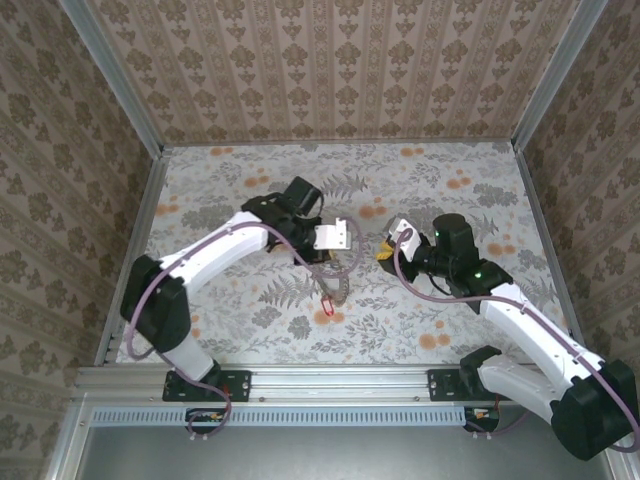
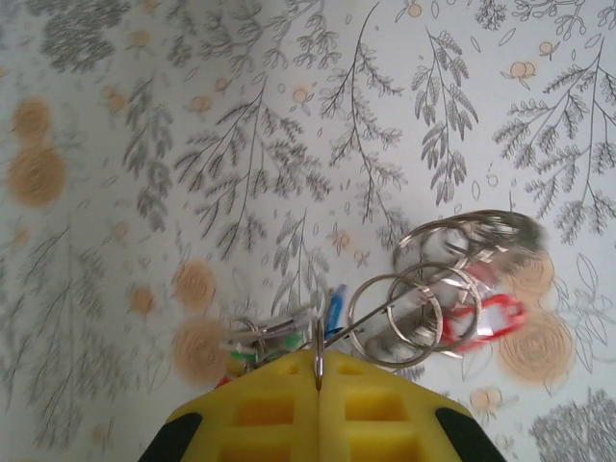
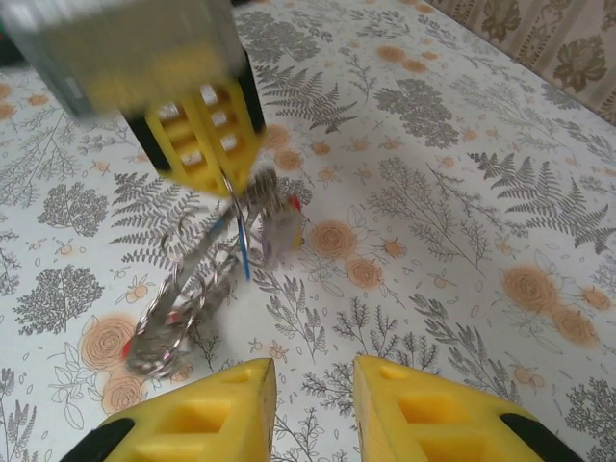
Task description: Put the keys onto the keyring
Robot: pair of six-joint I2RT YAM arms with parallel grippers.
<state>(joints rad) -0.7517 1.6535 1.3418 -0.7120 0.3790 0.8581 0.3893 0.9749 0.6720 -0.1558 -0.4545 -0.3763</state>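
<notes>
A: Table (image 1: 450, 330), floral cloth. Left gripper (image 2: 318, 371) over the middle, jaws pressed together on a wire loop of the keyring (image 2: 414, 313).
B: Right gripper (image 3: 315, 385) faces it from close by, jaws parted, nothing between them.
A: Keyring hangs from the left fingertips in a bunch. Cannot tell if its low end touches the cloth.
B: Red-tagged key (image 2: 486, 318) on the bunch's outer end. Blue key (image 2: 334, 306) just beside the left fingertips.

Yellow fingers (image 3: 202, 414), silvery keyring (image 2: 423, 318), red tag (image 2: 491, 318), possibly blue key (image 2: 334, 306); fern-print table (image 2: 192, 96).
</notes>
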